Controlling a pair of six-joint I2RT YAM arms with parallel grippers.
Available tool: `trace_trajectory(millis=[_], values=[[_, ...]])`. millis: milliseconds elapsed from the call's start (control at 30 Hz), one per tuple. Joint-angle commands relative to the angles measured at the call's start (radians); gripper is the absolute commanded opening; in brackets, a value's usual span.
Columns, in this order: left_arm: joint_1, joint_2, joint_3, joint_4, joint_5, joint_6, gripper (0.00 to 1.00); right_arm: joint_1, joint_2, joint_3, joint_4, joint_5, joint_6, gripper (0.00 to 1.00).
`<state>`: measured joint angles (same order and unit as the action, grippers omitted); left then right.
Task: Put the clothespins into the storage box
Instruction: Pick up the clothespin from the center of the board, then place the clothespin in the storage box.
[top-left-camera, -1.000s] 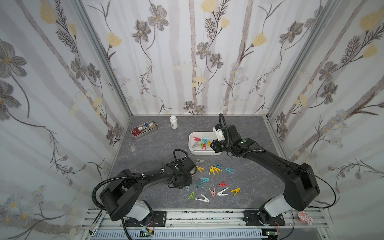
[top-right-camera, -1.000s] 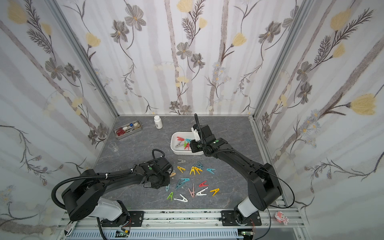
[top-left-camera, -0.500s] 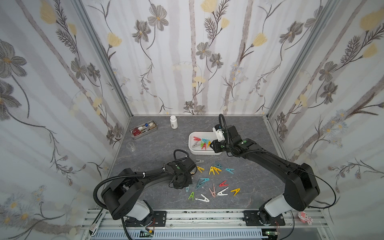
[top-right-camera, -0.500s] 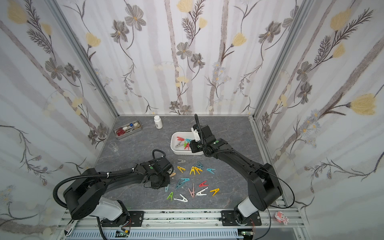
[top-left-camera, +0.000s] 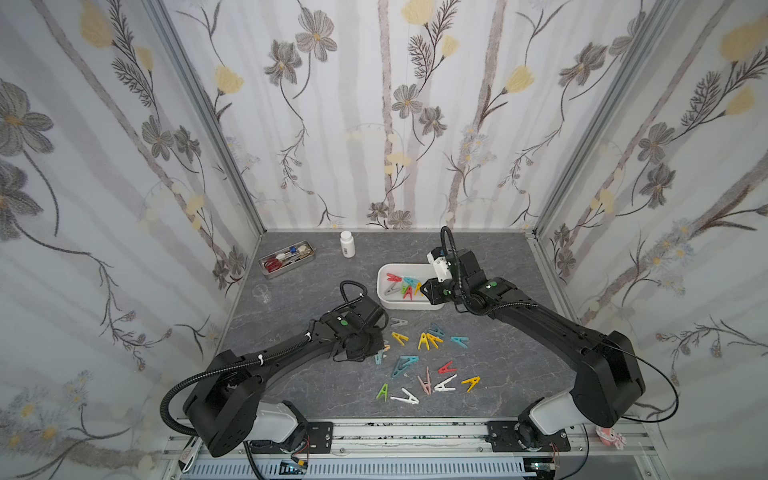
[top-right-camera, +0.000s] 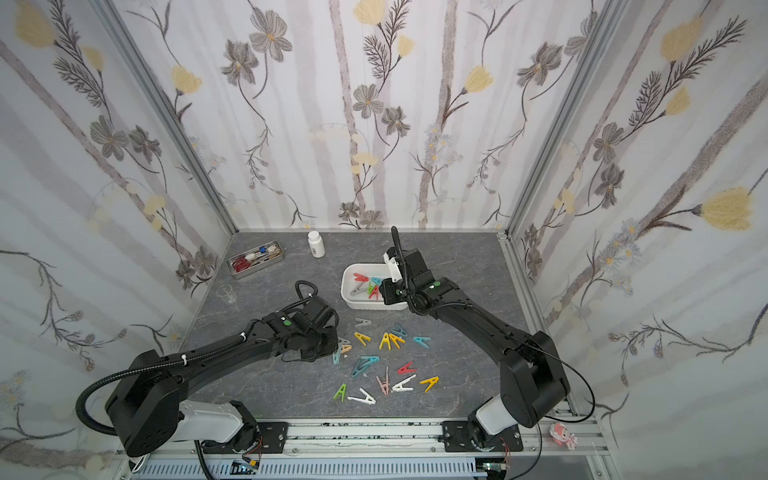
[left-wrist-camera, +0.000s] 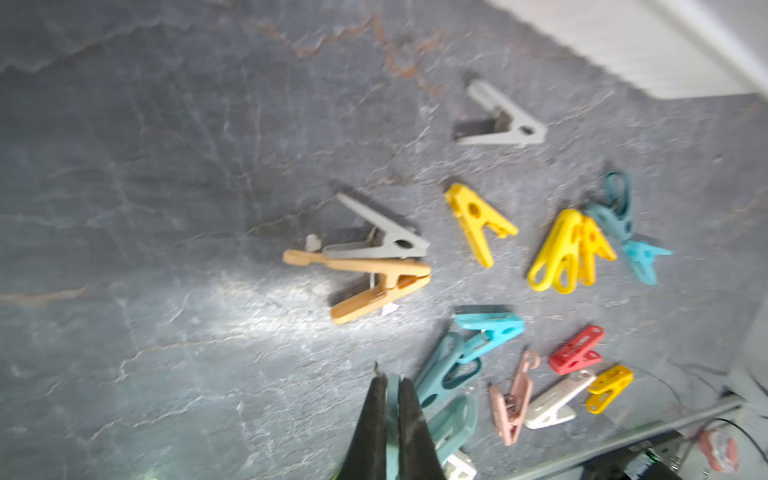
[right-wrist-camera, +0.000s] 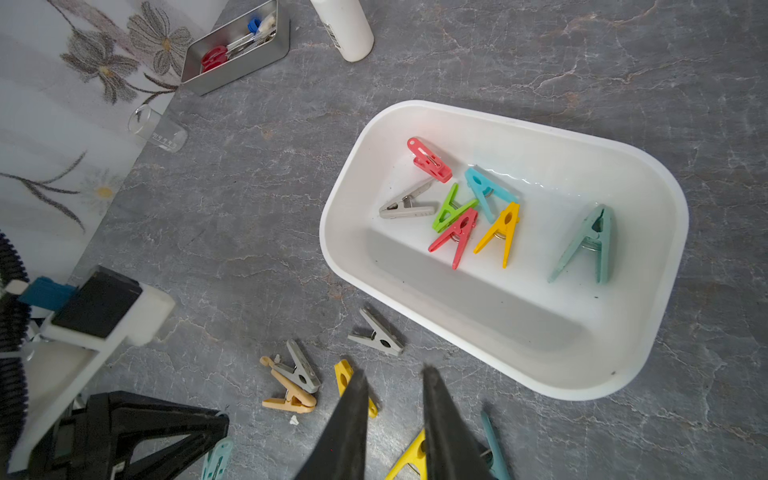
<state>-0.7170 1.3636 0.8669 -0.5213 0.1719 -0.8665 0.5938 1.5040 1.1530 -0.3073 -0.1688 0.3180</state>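
Left gripper (left-wrist-camera: 388, 384) clenched on pale teal clothespin (left-wrist-camera: 392, 415), held edge-on, already being lifted. Loose clothespins (left-wrist-camera: 478, 224) scattered ahead of it. Right gripper (right-wrist-camera: 392, 386) parted, empty. Storage box (right-wrist-camera: 478, 299) just ahead of it, seven boxed clothespins (right-wrist-camera: 455, 237) inside.

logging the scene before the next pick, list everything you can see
table: one, grey marbled, under everything
storage box: one, white, table centre
clothespins in box: seven, two red, grey, green, blue, yellow, pale teal
loose clothespins: roughly fifteen, mixed colours, beside the box
metal tray: one, silver, far left, holding red scissors and pens
bottle: one, white, far side
measuring cup: one, clear, left edge
left fingers: black, shut on a teal clothespin
right fingers: black, open, by the box
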Motion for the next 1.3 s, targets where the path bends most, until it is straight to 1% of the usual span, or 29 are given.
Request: trace_trajectory(millis=[0, 133, 267, 500, 667, 867, 1033, 1133, 1267], values=[[0.034, 0.008, 0.059, 0.091, 0.071, 0.037, 0.06, 0.002, -0.030, -0.013, -0.017, 0.019, 0.019, 0.26], [0.077, 0.088, 0.201, 0.093, 0.071, 0.115, 0.06, 0.002, -0.058, -0.045, -0.029, 0.023, 0.040, 0.25], [0.112, 0.162, 0.284, 0.146, 0.102, 0.165, 0.06, 0.004, -0.092, -0.052, -0.063, 0.027, 0.053, 0.26], [0.136, 0.341, 0.491, 0.152, 0.074, 0.244, 0.06, 0.006, -0.215, -0.121, -0.132, 0.124, 0.094, 0.27], [0.138, 0.502, 0.674, 0.086, 0.026, 0.309, 0.06, 0.005, -0.285, -0.199, -0.151, 0.116, 0.147, 0.30], [0.144, 0.651, 0.836, 0.021, -0.027, 0.376, 0.06, 0.006, -0.379, -0.306, -0.162, 0.130, 0.212, 0.29], [0.151, 0.738, 0.917, 0.002, -0.022, 0.383, 0.06, 0.006, -0.462, -0.391, -0.199, 0.143, 0.265, 0.29], [0.152, 0.757, 0.917, 0.003, -0.043, 0.380, 0.07, 0.008, -0.524, -0.475, -0.220, 0.156, 0.309, 0.30], [0.156, 0.775, 0.915, 0.008, -0.049, 0.382, 0.09, 0.008, -0.576, -0.516, -0.234, 0.166, 0.339, 0.30]])
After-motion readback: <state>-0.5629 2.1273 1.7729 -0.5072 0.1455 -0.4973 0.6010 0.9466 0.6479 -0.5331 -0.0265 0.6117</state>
